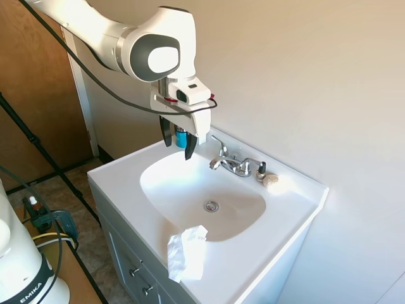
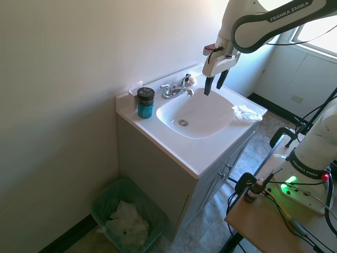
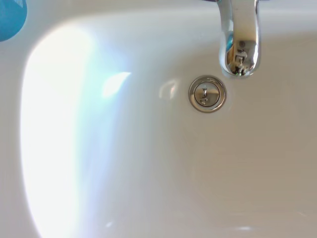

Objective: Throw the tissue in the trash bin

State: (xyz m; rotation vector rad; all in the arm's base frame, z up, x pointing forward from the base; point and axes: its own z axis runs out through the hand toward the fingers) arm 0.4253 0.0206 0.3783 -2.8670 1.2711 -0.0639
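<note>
- First exterior view: hanging above the far-left part of the sink (image 1: 120,174), the gripper (image 1: 178,144) pointing straight down with fingers spread apart and holding nothing. Lying on the near rim of the vanity top, the tissue (image 1: 187,252), crumpled, white, partly draping over the front edge. Running roughly near-to-far along its long axis, tilted a little to the right at the far end. Sitting well apart from the gripper, across the basin, toward the near right and lower. Standing at the far side, the faucet (image 1: 233,163), with a small beige lump (image 1: 271,180) just right of it.
- Second exterior view: coming in from the right, the arm holding the gripper (image 2: 216,83) over the basin's far edge near the faucet (image 2: 176,90), both fingers dark and parted, nothing between them. Resting on the counter's right corner, the tissue (image 2: 247,112), off to the right and nearer than the gripper. Standing on the floor at the vanity's left end, the trash bin (image 2: 128,216), green, already holding crumpled white paper, well apart from both the tissue and the gripper, on the opposite side. Standing at the counter's left, a blue jar (image 2: 145,103) with a dark lid.
- Wrist view: looking straight down at the drain (image 3: 207,93) and the chrome spout (image 3: 239,44); no tissue showing, so likely calling for a shift across the basin toward the front rim before descending.
</note>
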